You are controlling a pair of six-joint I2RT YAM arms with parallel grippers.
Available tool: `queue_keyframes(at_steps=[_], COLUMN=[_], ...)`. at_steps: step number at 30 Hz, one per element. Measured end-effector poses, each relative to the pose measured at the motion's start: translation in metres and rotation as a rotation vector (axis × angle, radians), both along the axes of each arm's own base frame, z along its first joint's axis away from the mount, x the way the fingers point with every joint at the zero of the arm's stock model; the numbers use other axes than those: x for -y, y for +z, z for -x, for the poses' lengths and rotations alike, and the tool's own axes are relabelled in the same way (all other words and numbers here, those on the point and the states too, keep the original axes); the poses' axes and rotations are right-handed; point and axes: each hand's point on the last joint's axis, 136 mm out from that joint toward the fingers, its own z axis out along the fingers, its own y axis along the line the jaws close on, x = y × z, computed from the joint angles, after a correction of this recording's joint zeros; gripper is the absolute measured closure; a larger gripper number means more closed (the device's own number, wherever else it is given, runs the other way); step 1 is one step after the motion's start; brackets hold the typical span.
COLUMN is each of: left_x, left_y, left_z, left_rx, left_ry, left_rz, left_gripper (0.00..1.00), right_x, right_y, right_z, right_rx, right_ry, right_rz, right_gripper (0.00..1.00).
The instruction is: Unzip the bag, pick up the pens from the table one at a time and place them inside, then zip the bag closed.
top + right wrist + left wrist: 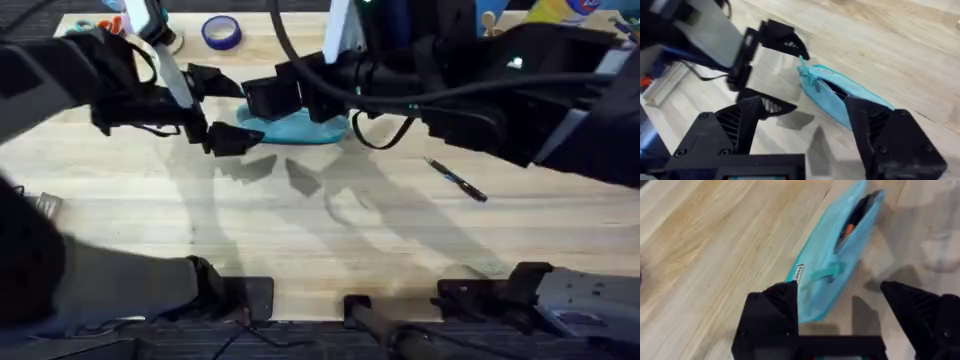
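The turquoise bag (pixel 303 129) lies at the middle rear of the table (pixel 330 230). In the left wrist view the bag (pixel 827 270) has its zipper open at the far end, with dark pens and something orange (pixel 850 229) inside. My left gripper (pixel 226 110) is open, its fingers either side of the bag's left end and its zipper pull (pixel 826 273). My right gripper (pixel 262 97) is open well above the bag (pixel 840 97), facing the left gripper (pixel 774 70). One dark pen (pixel 457 181) lies on the table to the right.
A round blue tape roll (pixel 221 32) sits at the back edge, with orange and teal items at the far left corner (pixel 100 25). The right arm's cables hang over the bag. Bare wood stretches across the front half.
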Motion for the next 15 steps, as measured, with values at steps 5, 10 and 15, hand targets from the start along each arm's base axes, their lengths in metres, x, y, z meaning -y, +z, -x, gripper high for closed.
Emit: queue_keyframes(at_steps=[5,10,15], left_x=[0.000,-0.003,-0.006], left_y=[0.027,0.042,0.051], left_z=[0.016,0.035,0.053], left_rx=[0.038,0.050,0.041], left_ry=[0.010,0.028,0.044], left_rz=[-0.076,-0.170,-0.241], left_gripper=[0.007,0.009,0.007], right_x=[0.001,0.001,0.004], right_y=[-0.003,-0.003,-0.006], right_z=[0.001,0.001,0.001], right_rx=[0.009,0.016,0.008], right_ry=[0.014,0.021,0.019], right_rz=[0.025,0.033,0.044], right_gripper=[0.006,0.006,0.006])
